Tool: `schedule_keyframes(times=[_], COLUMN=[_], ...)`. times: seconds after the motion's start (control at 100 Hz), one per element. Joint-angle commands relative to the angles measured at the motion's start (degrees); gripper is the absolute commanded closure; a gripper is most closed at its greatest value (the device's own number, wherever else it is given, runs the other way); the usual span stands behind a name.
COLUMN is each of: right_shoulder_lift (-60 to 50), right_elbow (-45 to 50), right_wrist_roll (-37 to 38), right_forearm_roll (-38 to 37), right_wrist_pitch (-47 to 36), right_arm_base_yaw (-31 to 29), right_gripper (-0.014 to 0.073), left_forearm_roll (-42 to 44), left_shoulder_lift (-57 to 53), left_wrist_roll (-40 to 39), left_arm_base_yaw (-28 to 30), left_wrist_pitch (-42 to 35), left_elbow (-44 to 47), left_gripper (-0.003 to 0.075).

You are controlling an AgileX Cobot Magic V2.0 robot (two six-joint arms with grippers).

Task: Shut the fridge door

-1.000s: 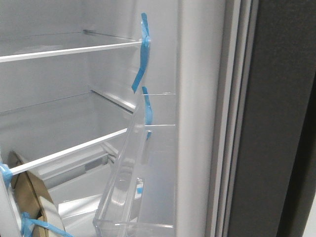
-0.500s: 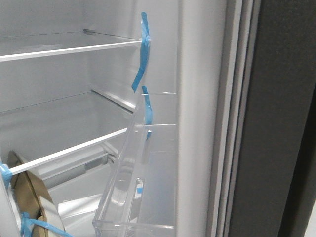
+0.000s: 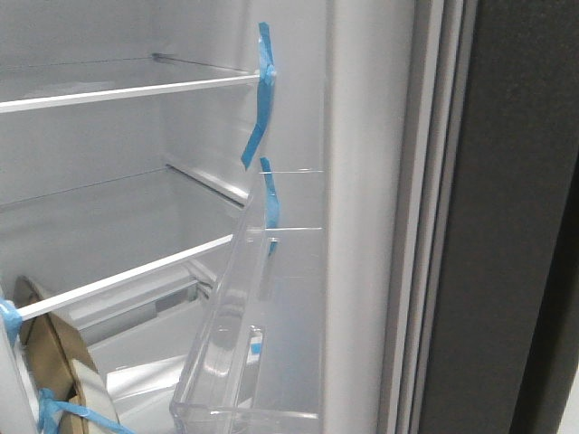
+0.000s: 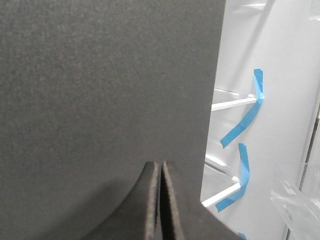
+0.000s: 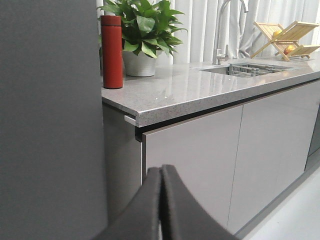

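Fridge door open, both claws pinched shut on nothing
Left claw [image 4: 160,200] faces the tall matte dark grey fridge door [image 3: 507,235]; a glancing push could slip off its edge, jarring the clear plastic bin [image 3: 244,344]; right claw [image 5: 161,202] idles

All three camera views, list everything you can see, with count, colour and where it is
fridge door: one, dark grey outside, white lining, open at the front view's right
door bin: one, clear, on the door's lining
shelves: two, white-edged, inside fridge
tape strips: several, blue, on shelf ends and bin
flask: one, red, on worktop
plant: one, green, white pot, beside flask
worktop: one, grey speckled, over cabinets
tap: one, silver, at sink
left claw: black, shut
right claw: black, shut
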Motion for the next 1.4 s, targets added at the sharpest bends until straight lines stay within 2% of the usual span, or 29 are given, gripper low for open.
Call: schedule_keyframes(times=[0.0,0.27,0.59,0.86,1.16,1.39], right_shoulder_lift=[-0.7,3.1,13.3,17.5,22.6,28.5], right_elbow=[0.8,-5.9,-23.8,-36.1,-42.9,-47.8], right_wrist_roll=[0.0,0.0,0.0,0.2,0.2,0.4], right_forearm_roll=[0.0,0.0,0.0,0.0,0.0,0.4], right_wrist_pitch=[-4.4,-4.4,-2.7,4.8,5.2,5.5], right_arm_base_yaw=[-0.5,-0.5,0.5,10.2,22.6,28.7], right_gripper=[0.0670,0.0670,0.0670,0.0670,0.0670,0.0670], left_forearm_roll=[-0.1,-0.1,-0.1,-0.1,-0.1,-0.1], left_shoulder_lift=[1.1,1.1,1.1,1.1,1.1,1.1], left_wrist_roll=[-0.2,-0.2,-0.2,-0.2,-0.2,-0.2], left_arm_base_yaw=[-0.2,-0.2,-0.2,-0.2,-0.2,-0.2], left_wrist_pitch=[-4.4,-4.4,-4.4,-4.4,-4.4,-4.4], left_elbow=[1.6,1.6,1.6,1.6,1.6,1.6], left_gripper=[0.0741,0.0741,0.0741,0.0741,0.0741,0.0741])
